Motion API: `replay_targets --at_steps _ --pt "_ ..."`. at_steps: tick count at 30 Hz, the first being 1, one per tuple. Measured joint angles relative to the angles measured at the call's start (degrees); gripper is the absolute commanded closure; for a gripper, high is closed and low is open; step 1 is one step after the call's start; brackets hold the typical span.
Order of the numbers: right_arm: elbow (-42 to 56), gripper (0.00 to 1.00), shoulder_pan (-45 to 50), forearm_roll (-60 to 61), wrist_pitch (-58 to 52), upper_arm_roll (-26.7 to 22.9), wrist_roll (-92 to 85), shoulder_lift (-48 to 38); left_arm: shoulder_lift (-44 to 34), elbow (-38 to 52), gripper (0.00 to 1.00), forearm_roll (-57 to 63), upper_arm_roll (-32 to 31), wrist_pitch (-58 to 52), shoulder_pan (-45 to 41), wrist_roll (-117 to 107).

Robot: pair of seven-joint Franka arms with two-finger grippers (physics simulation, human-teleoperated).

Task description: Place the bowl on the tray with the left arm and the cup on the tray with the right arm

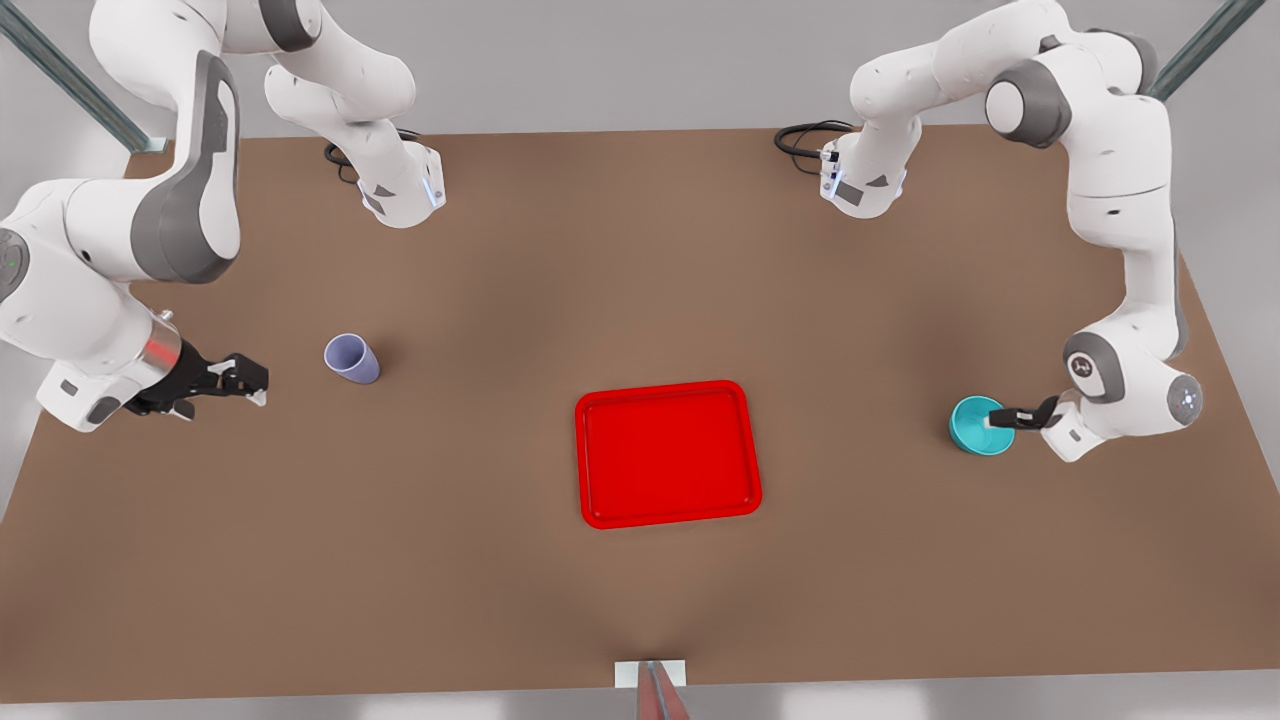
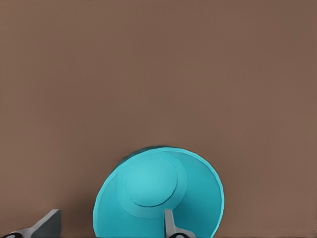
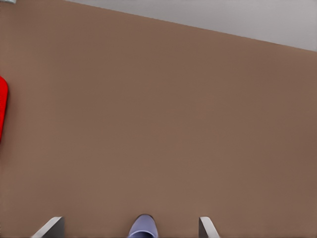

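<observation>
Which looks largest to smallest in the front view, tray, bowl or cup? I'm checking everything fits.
1. Tray, by far the largest.
2. Bowl, somewhat wider than the cup.
3. Cup, smallest.

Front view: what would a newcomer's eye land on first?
The bright red tray at the table's centre, nothing on it. Then the teal bowl at the front view's right, the left end effector straddling its rim, and the lavender cup opposite, the right end effector open beside it.

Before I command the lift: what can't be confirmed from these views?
- Left gripper straddles the bowl rim; the picture's edge cuts off its fingers in the left wrist view, so contact is unclear.
- The cup is cut off in the right wrist view, ahead of the open right gripper.
- The tray holds nothing.
</observation>
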Motion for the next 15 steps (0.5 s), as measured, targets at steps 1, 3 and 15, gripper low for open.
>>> replay_targets --at_steps 1,3,15 --pt "-0.1 0.0 0.1 0.0 -0.2 0.0 0.0 0.0 0.4 0.1 0.0 -0.2 0.0 0.4 0.0 0.1" --pt "0.1 0.0 0.1 -0.1 -0.1 0.0 0.0 0.0 0.8 0.1 0.57 -0.5 0.0 0.6 0.0 0.0" --pt "0.0 0.0 0.0 -0.1 -0.6 -0.2 0.0 0.0 2.0 0.7 0.79 -1.5 -0.3 0.9 0.0 -0.7"
